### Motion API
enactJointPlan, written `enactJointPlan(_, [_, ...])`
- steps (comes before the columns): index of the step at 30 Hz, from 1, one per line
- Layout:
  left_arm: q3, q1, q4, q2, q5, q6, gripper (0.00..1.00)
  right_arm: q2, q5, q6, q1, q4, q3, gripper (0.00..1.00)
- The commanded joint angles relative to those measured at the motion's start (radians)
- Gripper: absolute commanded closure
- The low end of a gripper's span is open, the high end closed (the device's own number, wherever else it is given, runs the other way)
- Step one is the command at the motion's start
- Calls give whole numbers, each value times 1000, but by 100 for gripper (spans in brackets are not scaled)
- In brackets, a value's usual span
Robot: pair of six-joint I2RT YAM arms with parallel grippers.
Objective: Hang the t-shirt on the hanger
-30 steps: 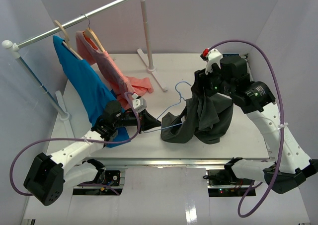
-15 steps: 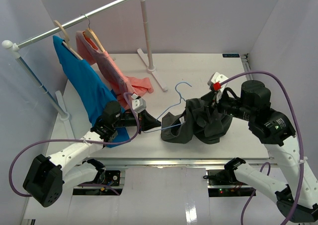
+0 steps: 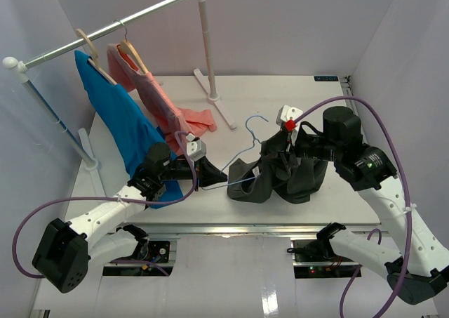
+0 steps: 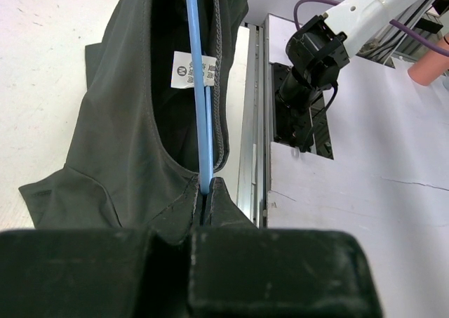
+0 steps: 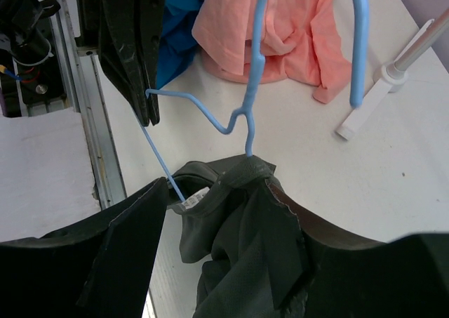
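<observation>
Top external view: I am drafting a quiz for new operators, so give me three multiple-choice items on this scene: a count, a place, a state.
1. How many garments hang on the rail? A two; B one; C four.
2. Where is the t-shirt? A on the rail; B on the floor; C heaped on the table.
3. The left gripper is: A open; B shut on the hanger; C shut on the t-shirt.
Key: 1 A, a blue garment and a pink garment hang there; 2 C, it lies on the white tabletop between the arms; 3 B, the left wrist view shows it closed on the blue wire.
</observation>
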Motion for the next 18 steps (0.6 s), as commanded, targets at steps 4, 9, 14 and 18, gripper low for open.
enactJointPlan(4, [39, -4, -27, 11, 53, 35, 100, -22, -25, -22, 7, 57, 51, 35])
enactJointPlan(9, [46, -4, -48, 17, 37, 42, 100, -56, 12, -34, 9, 33, 78, 31])
enactJointPlan(14, [46, -4, -39, 13, 40, 39, 100, -28, 28, -70, 8, -6, 42, 29])
enactJointPlan(18, [42, -4, -31, 10, 45, 35, 100, 12, -21, -73, 7, -35, 39, 30])
